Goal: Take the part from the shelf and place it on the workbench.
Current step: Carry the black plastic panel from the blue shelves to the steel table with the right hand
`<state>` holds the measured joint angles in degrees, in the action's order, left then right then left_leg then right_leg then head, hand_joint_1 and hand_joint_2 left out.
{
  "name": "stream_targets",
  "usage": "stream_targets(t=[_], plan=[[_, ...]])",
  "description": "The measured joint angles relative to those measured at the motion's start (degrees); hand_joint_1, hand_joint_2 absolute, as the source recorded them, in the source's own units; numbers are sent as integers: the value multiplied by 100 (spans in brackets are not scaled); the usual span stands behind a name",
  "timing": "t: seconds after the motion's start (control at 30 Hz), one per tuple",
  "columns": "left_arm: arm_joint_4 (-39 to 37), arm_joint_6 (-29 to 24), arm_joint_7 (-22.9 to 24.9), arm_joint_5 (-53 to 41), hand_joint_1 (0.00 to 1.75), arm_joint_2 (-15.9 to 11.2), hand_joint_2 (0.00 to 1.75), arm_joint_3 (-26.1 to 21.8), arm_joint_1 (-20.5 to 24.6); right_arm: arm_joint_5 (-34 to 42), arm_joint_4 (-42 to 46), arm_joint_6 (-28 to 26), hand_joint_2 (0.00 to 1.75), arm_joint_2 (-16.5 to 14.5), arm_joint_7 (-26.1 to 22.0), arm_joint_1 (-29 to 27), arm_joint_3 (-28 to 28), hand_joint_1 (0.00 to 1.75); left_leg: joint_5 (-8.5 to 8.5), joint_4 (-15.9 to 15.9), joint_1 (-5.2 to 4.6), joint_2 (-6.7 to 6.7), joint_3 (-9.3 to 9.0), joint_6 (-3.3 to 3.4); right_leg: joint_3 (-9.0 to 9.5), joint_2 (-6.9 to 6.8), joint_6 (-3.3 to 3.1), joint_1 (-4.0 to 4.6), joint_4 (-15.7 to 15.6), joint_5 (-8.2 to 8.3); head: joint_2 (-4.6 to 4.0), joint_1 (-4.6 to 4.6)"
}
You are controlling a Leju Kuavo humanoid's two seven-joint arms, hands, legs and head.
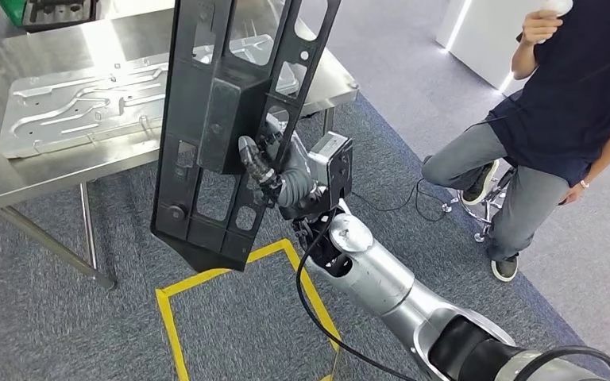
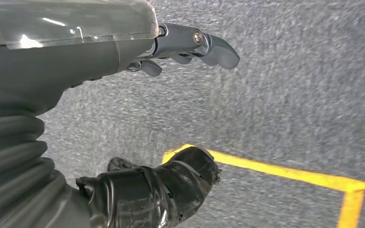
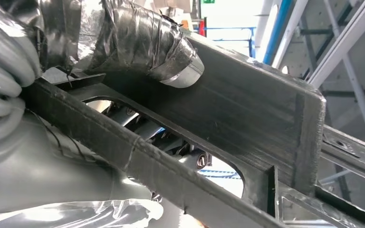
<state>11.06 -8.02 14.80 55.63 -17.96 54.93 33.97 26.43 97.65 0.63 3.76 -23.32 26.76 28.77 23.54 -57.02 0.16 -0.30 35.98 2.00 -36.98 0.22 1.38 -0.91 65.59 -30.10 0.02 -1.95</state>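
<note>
One large black part (image 1: 222, 119), a tall slotted frame, fills the centre of the head view, held upright off the floor and overlapping the steel surface (image 1: 16, 178) at upper left. Right hand (image 1: 266, 171) grips its edge at mid-height, thumb (image 3: 147, 42) pressed on the flat face. Risks, judged: off-centre grip may let the part swing or slip; its lower corner could strike the surface rim; person (image 1: 556, 103) sits close at right. Left hand (image 2: 190, 45) hangs released, holding nothing.

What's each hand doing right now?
Left hand: open, holding nothing, hanging over carpet.
Right hand: gripping the black frame part, held upright.
</note>
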Motion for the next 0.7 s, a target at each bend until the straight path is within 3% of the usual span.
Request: stream_targets(t=[0.07, 0.1, 0.13, 0.2, 0.27, 0.43, 0.5, 0.57, 0.6, 0.63, 0.7], plan=[[1, 3, 1, 1, 0, 8, 175, 0, 0, 0, -14, 2, 175, 0, 1, -8, 1, 175, 66, -20, -13, -2, -51, 42, -486, 0, 4, 3, 737, -184, 1, -3], [2, 5, 2, 2, 0, 13, 175, 0, -7, 0, -25, 2, 175, 0, 1, -15, 0, 175, 107, -37, -18, -5, -78, 47, -653, 0, 6, 3, 912, -150, 1, -4], [1, 6, 2, 2, 0, 17, 175, 0, -13, 0, -33, 2, 175, 1, 3, -19, 0, 175, 153, -62, -19, -10, -109, 44, -714, 0, 3, 2, 864, -1, 1, -4], [0, 6, 2, 2, 0, 19, 175, 0, -17, 0, -41, 3, 175, 3, 7, -16, 0, 175, 270, -138, -15, -22, -176, 21, -533, -1, -18, -2, 207, 479, 1, -4], [-1, 6, 4, 4, 0, 18, 175, 0, -9, 0, -48, 4, 175, 3, 13, -7, 1, 175, 377, -214, -35, -34, -190, -33, -284, 2, -46, 5, -375, 715, 0, 1], [1, 17, 8, 4, 0, 15, 175, 0, 3, 8, -58, 28, 175, 9, 45, 6, -1, 175, 511, -273, -26, -20, -199, -194, -123, 27, -170, 2, -581, 637, 1, 8], [1, 17, 7, 3, 0, 7, 175, 1, 23, 10, -58, 45, 175, 7, 49, 18, -1, 175, 702, -741, -6, -7, 43, -256, -27, 24, -217, -19, -627, 599, 1, 10], [1, 23, 8, 3, 0, 8, 175, 2, 14, 11, -71, 59, 175, 7, 51, 19, -1, 175, 894, -1467, 15, -4, 488, -306, 54, 20, -240, -19, -636, 533, 1, 11], [1, 27, 8, 4, 0, 9, 175, 2, -9, 11, -81, 63, 175, 7, 52, 16, 0, 175, 872, -1672, 25, -3, 660, -320, 99, 22, -241, -18, -635, 494, 1, 11], [1, 31, 9, 4, 0, 10, 175, 2, -30, 11, -92, 65, 175, 7, 54, 14, 0, 175, 747, -1685, 33, -3, 741, -327, 149, 26, -239, -17, -634, 455, 1, 11], [0, 34, 9, 3, 0, 7, 175, 3, -42, 11, -103, 68, 175, 7, 57, 14, -1, 175, 228, -1046, 40, 0, 571, -304, 267, 34, -222, -17, -637, 369, 1, 11]])
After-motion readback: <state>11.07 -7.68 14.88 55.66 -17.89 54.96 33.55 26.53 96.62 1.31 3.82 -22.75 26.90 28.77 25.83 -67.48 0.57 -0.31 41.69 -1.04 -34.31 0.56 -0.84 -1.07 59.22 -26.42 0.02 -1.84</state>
